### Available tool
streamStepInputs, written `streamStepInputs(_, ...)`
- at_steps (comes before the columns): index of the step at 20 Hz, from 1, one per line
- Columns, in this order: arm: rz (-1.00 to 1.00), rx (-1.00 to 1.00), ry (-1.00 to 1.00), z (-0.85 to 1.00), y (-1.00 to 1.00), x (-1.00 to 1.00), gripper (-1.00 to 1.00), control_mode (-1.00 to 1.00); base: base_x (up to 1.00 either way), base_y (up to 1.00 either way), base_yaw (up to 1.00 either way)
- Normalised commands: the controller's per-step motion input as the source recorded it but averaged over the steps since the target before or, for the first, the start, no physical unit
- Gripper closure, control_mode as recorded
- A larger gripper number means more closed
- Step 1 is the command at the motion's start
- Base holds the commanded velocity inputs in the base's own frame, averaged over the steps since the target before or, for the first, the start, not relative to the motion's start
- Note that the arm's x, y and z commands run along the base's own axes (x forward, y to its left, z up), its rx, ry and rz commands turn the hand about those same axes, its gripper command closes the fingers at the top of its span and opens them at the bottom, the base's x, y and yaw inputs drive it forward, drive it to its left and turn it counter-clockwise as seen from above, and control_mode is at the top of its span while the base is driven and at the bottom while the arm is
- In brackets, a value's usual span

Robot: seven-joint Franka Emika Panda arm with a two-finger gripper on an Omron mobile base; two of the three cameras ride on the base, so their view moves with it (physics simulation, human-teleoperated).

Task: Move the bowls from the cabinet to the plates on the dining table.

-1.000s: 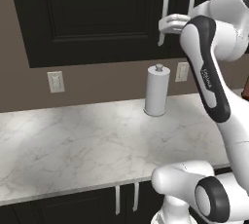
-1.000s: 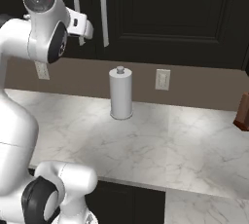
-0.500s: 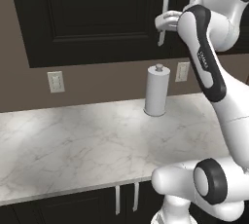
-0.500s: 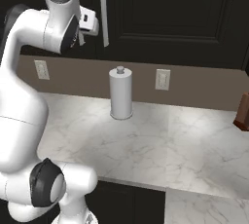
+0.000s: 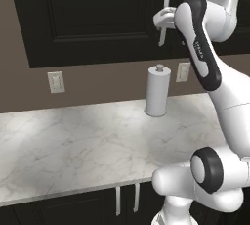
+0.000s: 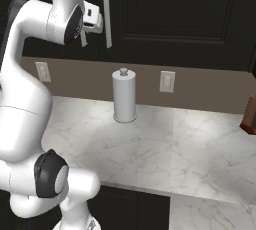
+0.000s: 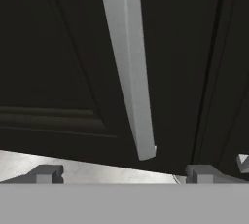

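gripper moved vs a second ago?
Yes, a little. In the left base view the gripper sits at the cabinet's silver handle as before; the elbow has swung upward. Jaws open, handle between them, not gripped.

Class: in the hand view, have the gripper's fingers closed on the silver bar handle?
No: the gripper stands open, its fingertips wide apart below the silver bar handle.

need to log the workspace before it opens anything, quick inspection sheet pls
surface: marble counter, bare apart from two items
job's things: black cabinet doors shut; silver handle straight ahead of the hand; bowls, plates, dining table: nothing seen
clutter: paper towel roll upright by the wall; brown object at the right edge
grippers: gripper open, fingers either side of the handle, not clamped
cables: nothing seen
surroundings: wall outlets, lower cabinet handles
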Motion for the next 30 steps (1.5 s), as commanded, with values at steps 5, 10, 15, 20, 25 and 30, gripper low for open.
streamStepInputs(5,0.00,-0.04,0.01,-0.07,0.00,0.14,-1.00,-1.00,0.00,0.00,0.00)
streamStepInputs(10,0.00,-0.01,0.00,-0.02,0.00,0.01,-1.00,-1.00,0.00,0.00,0.00)
streamStepInputs(15,0.00,0.00,0.00,-0.15,0.00,0.04,-1.00,-1.00,0.00,0.00,0.00)
streamStepInputs(20,0.00,0.00,0.00,-0.19,0.00,0.03,-1.00,-1.00,0.00,0.00,0.00)
streamStepInputs(25,0.00,0.00,0.00,-0.14,0.00,0.05,-1.00,-1.00,0.00,0.00,0.00)
streamStepInputs(30,0.00,0.00,0.00,-0.09,0.00,0.17,-1.00,-1.00,0.00,0.00,0.00)
